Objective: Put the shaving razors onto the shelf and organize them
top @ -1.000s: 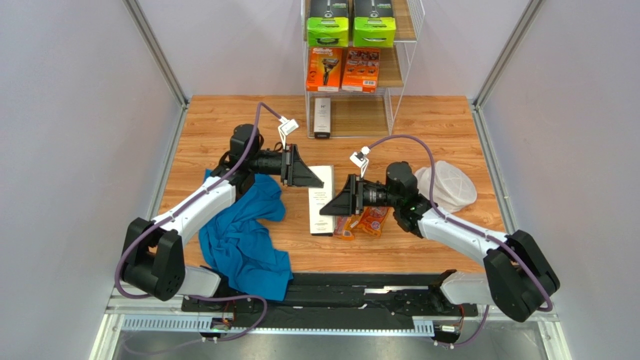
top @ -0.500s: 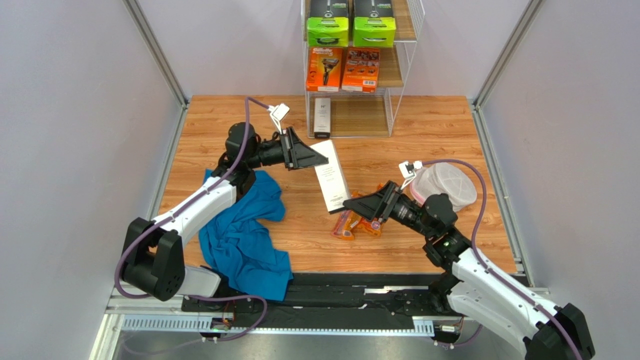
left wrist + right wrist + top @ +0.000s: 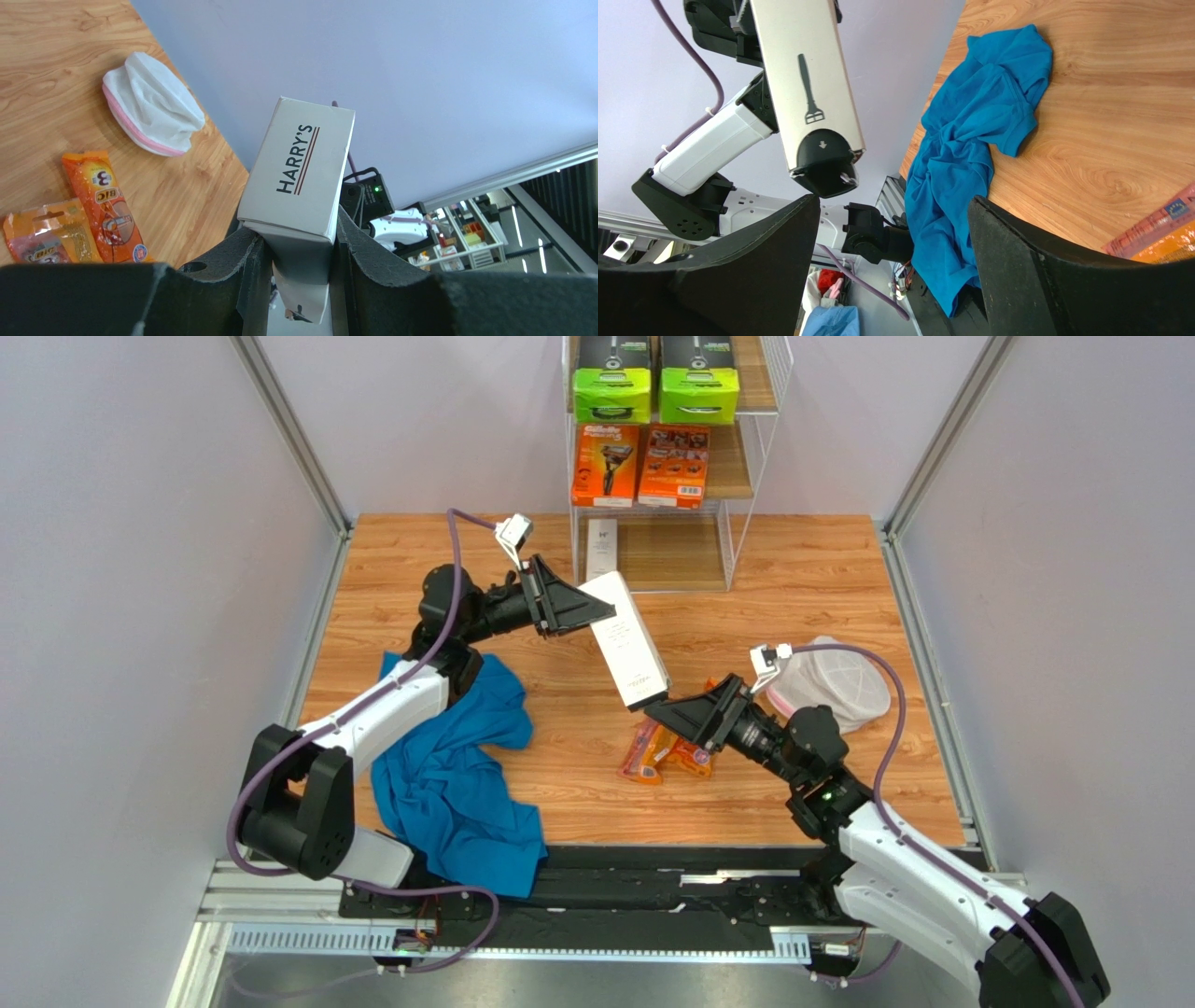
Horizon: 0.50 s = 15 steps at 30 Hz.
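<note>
"Where was the white box (image 3: 629,641) just then?"

"Up off the desk (image 3: 421,560), in the left claw (image 3: 568,605). The claw was clamped on one end of it, with a finger (image 3: 242,269) pressed to each side. The box slanted out and down toward the right arm. I could read HARRY'S along one face."

"And the right claw (image 3: 662,711)?"

"Spread wide, with nothing in it. It sat near the box's free end and pointed at it. From its own camera the end hung clear of both fingers, so they weren't touching. Beneath that claw lay the loose orange packs (image 3: 662,753), flat on the desk and close together, with BIC on the wrappers."

"What was on the shelf (image 3: 758,476)?"

"The highest tier I could see held two green-ended boxes (image 3: 613,392) side by side. The tier below had two orange blister packs (image 3: 606,465) standing next to each other. On the bottom tier one slim box (image 3: 602,553) lay at the left, the same sort as the one in the air."

"Anything else about?"

"A blue cloth (image 3: 456,756) was crumpled at the near left, partly under the left arm. A white pouch (image 3: 151,105) with a pink rim lay at the right, beside the right arm and well apart from the shelf."
</note>
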Each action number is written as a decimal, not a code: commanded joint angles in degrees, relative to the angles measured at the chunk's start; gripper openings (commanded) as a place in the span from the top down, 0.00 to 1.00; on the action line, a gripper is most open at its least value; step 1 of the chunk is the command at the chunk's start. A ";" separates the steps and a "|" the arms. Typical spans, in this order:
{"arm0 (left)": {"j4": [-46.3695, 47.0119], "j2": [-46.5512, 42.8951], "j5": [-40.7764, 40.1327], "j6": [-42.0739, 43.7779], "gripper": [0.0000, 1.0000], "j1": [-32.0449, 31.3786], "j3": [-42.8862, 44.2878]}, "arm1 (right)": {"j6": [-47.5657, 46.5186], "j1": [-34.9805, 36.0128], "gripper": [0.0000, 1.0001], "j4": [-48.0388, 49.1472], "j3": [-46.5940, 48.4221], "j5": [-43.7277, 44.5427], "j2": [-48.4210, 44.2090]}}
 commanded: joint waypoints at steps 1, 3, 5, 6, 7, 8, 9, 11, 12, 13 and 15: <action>2.88 -1.07 -0.14 0.37 0.81 -0.18 0.99 | 0.37 0.43 0.21 7.84 2.21 0.37 0.88; 2.44 -0.72 -0.41 0.64 0.81 -0.18 1.08 | 0.54 0.70 0.23 7.58 1.95 -0.15 0.45; 2.44 -0.63 -1.20 0.38 0.81 -0.01 1.17 | 0.54 0.88 0.24 7.49 1.08 -0.60 -0.08; 2.44 -0.46 -1.64 0.37 0.81 0.08 1.08 | 0.63 0.88 0.24 7.49 0.64 -0.95 -1.04; 2.44 -0.37 -1.73 0.37 0.81 0.17 1.26 | 1.06 1.05 0.24 7.58 0.20 -0.78 -1.66; 2.09 -0.19 -1.64 0.63 0.81 0.17 1.69 | 1.16 1.05 0.24 7.84 -0.68 -0.69 -2.36; 2.00 0.16 -1.47 0.72 0.81 0.17 1.87 | 1.07 1.23 0.24 7.67 -0.86 -0.34 -2.98; 2.09 0.42 -1.03 0.73 0.81 0.17 1.96 | 0.54 1.23 0.23 6.27 -0.43 0.01 -4.39; 2.18 0.51 -0.94 0.55 0.81 0.17 1.79 | 0.11 1.23 0.22 6.00 -0.16 0.28 -4.56; 2.18 0.51 -0.85 0.64 0.81 0.17 1.70 | -0.16 1.14 0.22 6.08 0.19 0.37 -4.22; 2.26 0.51 -0.50 0.55 0.81 0.08 1.44 | -0.60 1.23 0.21 5.99 1.33 0.37 -3.08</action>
